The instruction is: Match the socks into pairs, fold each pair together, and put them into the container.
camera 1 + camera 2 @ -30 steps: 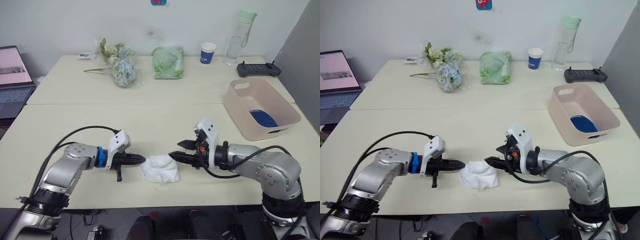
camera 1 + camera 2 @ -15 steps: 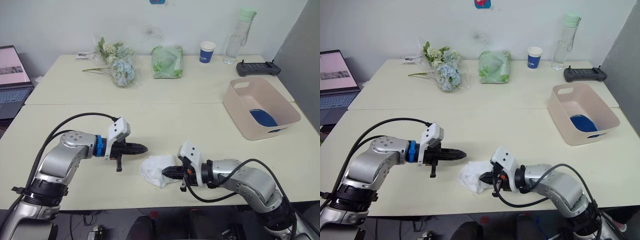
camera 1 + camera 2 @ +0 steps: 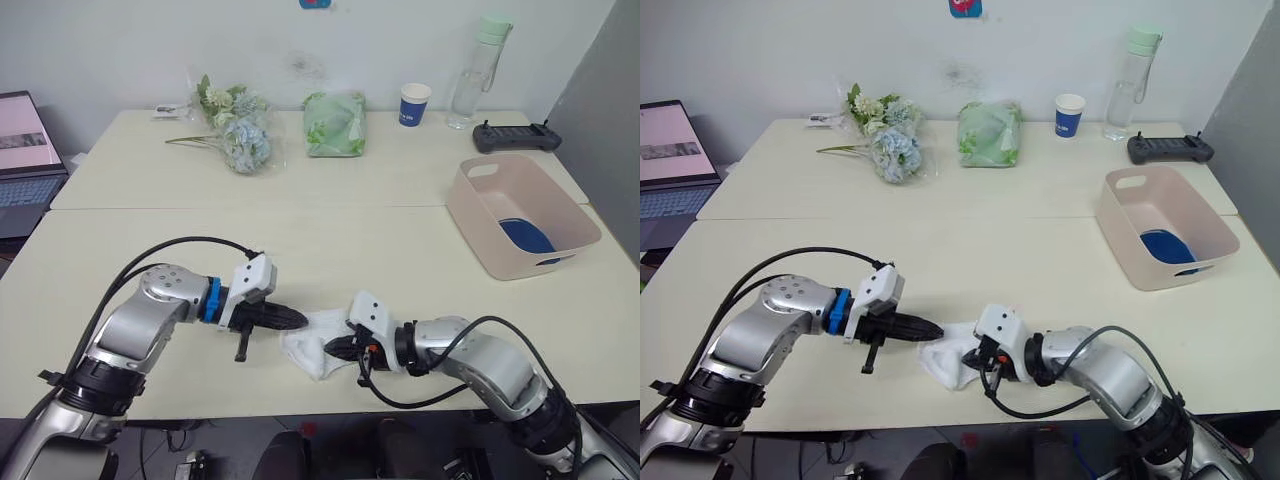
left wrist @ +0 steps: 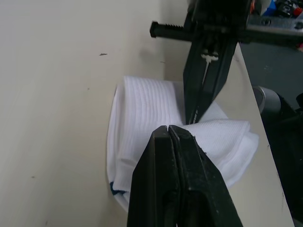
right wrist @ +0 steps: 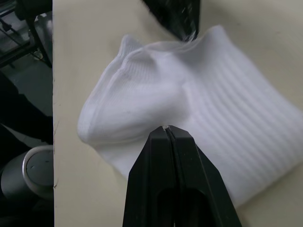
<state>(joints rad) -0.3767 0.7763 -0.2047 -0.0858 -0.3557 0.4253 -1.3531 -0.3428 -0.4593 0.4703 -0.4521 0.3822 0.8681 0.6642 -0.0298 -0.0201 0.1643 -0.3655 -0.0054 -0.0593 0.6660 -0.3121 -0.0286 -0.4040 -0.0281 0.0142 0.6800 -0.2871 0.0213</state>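
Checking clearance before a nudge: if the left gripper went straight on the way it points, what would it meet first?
Probably the white socks right at the left gripper tip, then the right gripper just beyond.

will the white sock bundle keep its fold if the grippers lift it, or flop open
The white socks look soft and ribbed, bunched in loose folds, so they would probably sag and partly unfold when lifted. They seem light, likely sliding on the smooth table if pushed. The right gripper and left gripper pinch only their edges, so layers may slip apart.
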